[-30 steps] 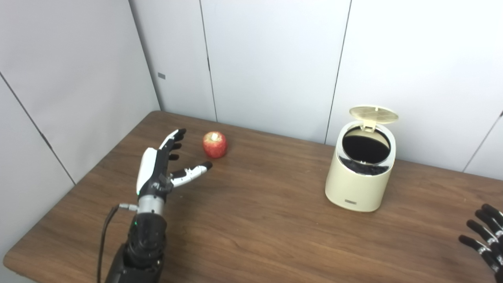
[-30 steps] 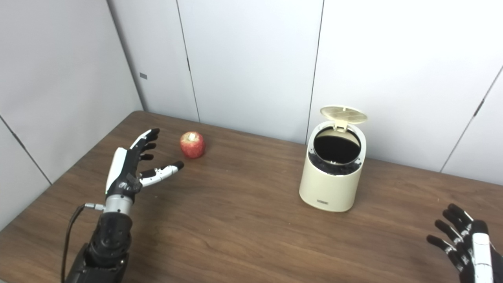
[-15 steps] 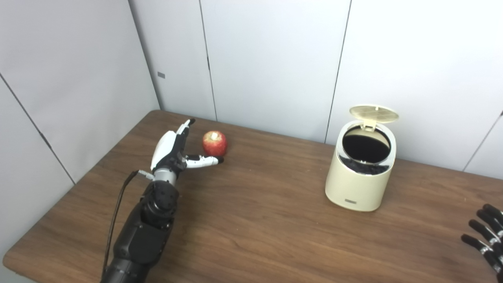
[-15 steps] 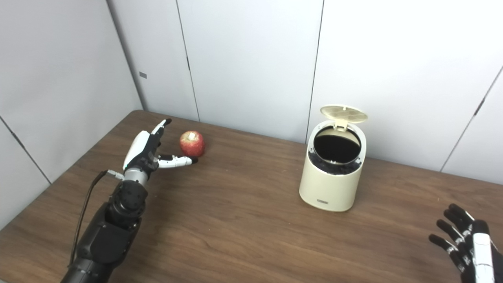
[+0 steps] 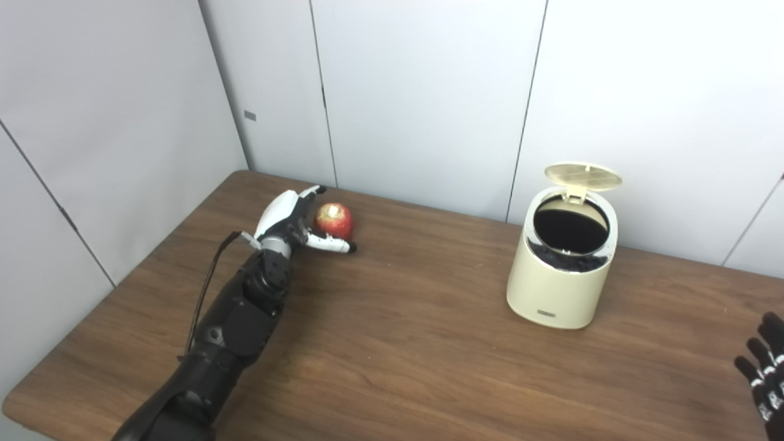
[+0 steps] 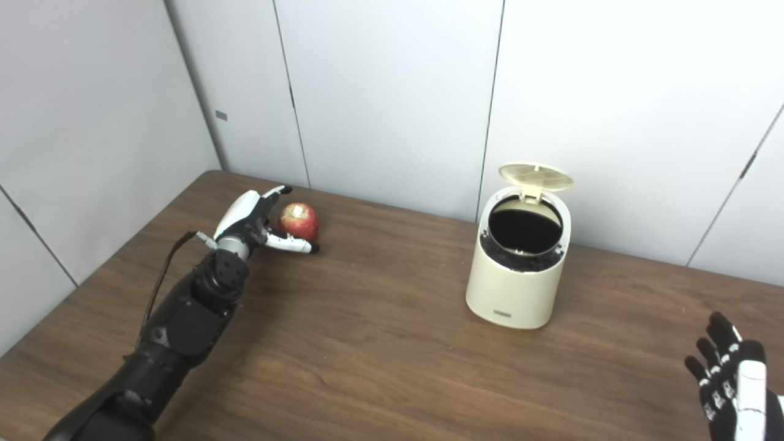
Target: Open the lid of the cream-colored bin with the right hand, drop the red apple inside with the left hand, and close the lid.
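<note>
A: What is the left hand [image 5: 288, 218] doing at the far left?

B: It is cupping round the red apple [image 5: 334, 220], fingers [image 5: 331, 244] spread and not yet closing; the thumb is lying just in front of the fruit.

A: How is the apple likely to be handling?

B: Firm, smooth, round, probably prone to rolling, so wrapping its widest middle looks best.

A: And rightward?

B: Bare bench [image 5: 404, 318] is lying open between the fingers and the cream-colored bin [image 5: 560, 288], its lid [image 5: 582, 176] standing up. The right hand [image 6: 732, 383] is waiting, splayed and empty, by the near bench edge.
</note>
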{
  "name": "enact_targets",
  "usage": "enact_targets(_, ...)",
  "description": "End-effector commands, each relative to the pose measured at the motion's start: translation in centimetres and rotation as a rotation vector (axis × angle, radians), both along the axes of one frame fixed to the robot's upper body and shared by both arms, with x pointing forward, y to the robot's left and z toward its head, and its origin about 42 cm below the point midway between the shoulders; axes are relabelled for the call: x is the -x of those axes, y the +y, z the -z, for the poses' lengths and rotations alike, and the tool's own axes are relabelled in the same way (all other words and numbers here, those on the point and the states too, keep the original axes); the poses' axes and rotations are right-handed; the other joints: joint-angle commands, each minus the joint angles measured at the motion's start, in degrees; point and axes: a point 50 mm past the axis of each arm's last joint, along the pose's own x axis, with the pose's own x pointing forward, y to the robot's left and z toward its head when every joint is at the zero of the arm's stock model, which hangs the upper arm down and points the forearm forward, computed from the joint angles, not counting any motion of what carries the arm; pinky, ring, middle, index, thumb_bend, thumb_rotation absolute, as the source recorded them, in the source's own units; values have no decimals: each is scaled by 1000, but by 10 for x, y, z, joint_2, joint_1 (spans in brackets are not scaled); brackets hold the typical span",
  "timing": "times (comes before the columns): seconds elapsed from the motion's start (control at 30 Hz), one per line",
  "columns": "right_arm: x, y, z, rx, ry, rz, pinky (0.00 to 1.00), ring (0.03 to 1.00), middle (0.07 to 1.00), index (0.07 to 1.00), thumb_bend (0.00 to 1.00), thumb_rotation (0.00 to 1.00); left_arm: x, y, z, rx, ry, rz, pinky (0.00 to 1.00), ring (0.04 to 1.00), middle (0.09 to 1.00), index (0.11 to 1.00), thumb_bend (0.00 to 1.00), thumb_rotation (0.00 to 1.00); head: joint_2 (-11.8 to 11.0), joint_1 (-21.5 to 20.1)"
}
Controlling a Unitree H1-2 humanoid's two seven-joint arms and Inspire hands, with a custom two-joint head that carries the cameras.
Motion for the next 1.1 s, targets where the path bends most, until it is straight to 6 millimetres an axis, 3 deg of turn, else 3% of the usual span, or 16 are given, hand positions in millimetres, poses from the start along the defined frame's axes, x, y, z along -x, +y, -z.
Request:
enact_targets(0.0,-1,5,-16,-2,-71,-10,942,987,991,959,449,1000,-15,10,-41,-60,-86,21,767,930,970,964,992,184,0,-1)
enact_targets(0.3,-2,6,-14,-12,-72,3,942,993,992,966,414,1000,-23,12,-47,-79,-54,54,665,790,872,878,926,150,-1,-7)
enact_targets(0.4,-2,6,-14,-15,-74,1,934,987,988,959,388,1000,-24,12,-47,-55,-51,60,595,712,802,829,877,63,-1,-9)
enact_targets(0.6,-3,4,-11,-5,-71,0,905,971,976,947,387,1000,-25,11,-43,48,-84,70,535,576,645,655,785,0,-1,-13)
enact_targets(0.63,-3,4,-11,-8,-71,0,903,971,975,946,390,1000,-25,10,-41,50,-85,72,525,558,622,576,652,17,-1,-13)
enact_targets(0.7,-3,3,-10,-12,-72,0,903,972,974,943,399,1000,-25,10,-39,50,-84,74,507,537,532,501,548,3,-1,-14)
enact_targets(0.8,-3,2,-10,-17,-74,2,895,963,965,934,418,1000,-26,8,-36,53,-59,73,459,450,526,476,505,0,0,-16)
enact_targets(0.87,-3,3,-10,-25,-75,0,889,959,961,931,404,1000,-25,7,-36,53,-54,77,409,448,513,468,483,0,1,-16)
enact_targets(1.07,-5,2,-8,-28,-74,2,896,967,963,930,377,1000,-25,3,-38,40,-48,76,426,464,507,454,479,0,1,-20)
